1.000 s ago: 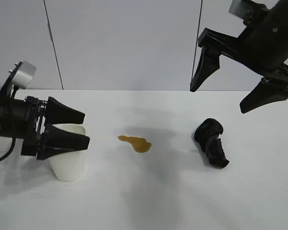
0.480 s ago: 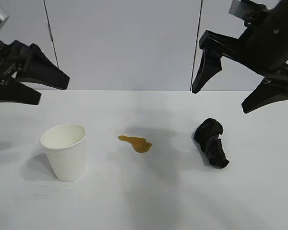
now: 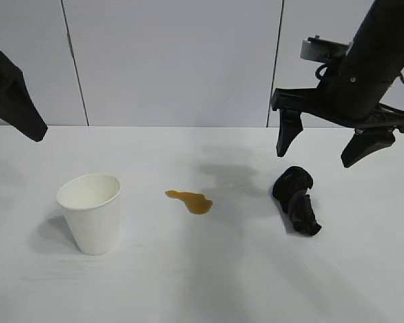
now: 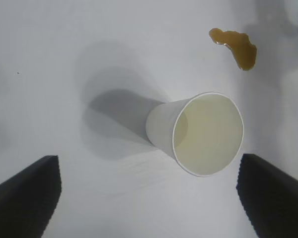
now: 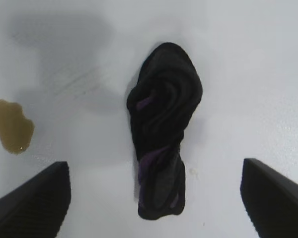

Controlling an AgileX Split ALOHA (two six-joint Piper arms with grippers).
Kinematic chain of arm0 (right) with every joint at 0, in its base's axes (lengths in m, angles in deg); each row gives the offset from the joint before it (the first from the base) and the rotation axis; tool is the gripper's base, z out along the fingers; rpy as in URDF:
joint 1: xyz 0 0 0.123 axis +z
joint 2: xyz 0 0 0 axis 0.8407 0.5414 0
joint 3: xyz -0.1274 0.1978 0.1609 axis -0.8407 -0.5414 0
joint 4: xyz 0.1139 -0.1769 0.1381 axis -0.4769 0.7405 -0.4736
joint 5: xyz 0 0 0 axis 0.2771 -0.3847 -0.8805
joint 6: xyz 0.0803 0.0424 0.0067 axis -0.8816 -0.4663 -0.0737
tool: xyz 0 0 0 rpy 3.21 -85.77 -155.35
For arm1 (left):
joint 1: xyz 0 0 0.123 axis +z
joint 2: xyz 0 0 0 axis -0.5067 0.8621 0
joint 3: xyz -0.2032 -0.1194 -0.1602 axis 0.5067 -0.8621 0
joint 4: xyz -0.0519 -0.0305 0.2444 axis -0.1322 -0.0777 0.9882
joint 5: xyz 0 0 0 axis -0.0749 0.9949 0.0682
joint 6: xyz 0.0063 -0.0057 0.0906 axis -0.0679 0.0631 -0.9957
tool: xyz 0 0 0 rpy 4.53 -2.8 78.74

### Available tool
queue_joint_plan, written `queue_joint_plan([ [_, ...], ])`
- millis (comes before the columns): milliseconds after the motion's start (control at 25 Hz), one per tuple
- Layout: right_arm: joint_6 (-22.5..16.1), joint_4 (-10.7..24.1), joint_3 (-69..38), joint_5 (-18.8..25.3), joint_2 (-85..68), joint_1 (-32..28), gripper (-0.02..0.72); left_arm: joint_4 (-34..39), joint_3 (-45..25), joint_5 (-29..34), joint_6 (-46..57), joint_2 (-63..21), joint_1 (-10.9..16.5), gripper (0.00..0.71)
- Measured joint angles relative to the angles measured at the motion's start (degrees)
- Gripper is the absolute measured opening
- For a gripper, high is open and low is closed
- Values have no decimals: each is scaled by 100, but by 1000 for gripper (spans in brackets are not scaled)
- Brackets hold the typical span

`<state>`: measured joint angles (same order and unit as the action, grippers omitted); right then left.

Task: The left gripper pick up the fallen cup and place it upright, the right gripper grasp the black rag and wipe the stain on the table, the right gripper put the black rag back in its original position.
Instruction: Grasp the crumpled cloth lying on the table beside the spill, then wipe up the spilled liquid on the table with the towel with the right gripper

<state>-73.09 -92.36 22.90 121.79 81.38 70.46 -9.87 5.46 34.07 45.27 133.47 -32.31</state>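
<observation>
The white paper cup (image 3: 91, 212) stands upright on the white table (image 3: 202, 282) at the left; it also shows in the left wrist view (image 4: 198, 131). The brown stain (image 3: 190, 200) lies mid-table. The black rag (image 3: 296, 200) lies at the right, also seen in the right wrist view (image 5: 162, 126). My left gripper (image 4: 149, 198) is open and empty, raised high at the far left; only one finger (image 3: 13, 94) shows in the exterior view. My right gripper (image 3: 320, 155) is open, pointing down just above the rag, its fingers spread either side of it.
Grey wall panels stand behind the table. The stain shows in the left wrist view (image 4: 236, 45) and the right wrist view (image 5: 11, 125), between cup and rag.
My left gripper has let go of the upright cup and risen up and to the left. My right gripper has turned downward and lowered over the rag.
</observation>
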Motion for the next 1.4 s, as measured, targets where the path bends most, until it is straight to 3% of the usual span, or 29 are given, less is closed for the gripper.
queue_joint_plan([
  [280, 0, 108, 70, 79, 629, 20, 578, 0, 0, 4, 11, 0, 0, 693],
  [600, -393, 460, 75, 80, 844, 182, 183, 0, 0, 4, 11, 0, 0, 693],
  [880, -405, 377, 101, 80, 918, 188, 55, 0, 0, 7, 11, 0, 0, 693],
  [1160, 42, -494, 635, 268, 569, 497, 38, 0, 0, 19, 28, 0, 0, 693],
  [1400, 69, -660, 1419, 211, 727, 1530, 34, 0, 0, 89, 28, 0, 0, 693],
])
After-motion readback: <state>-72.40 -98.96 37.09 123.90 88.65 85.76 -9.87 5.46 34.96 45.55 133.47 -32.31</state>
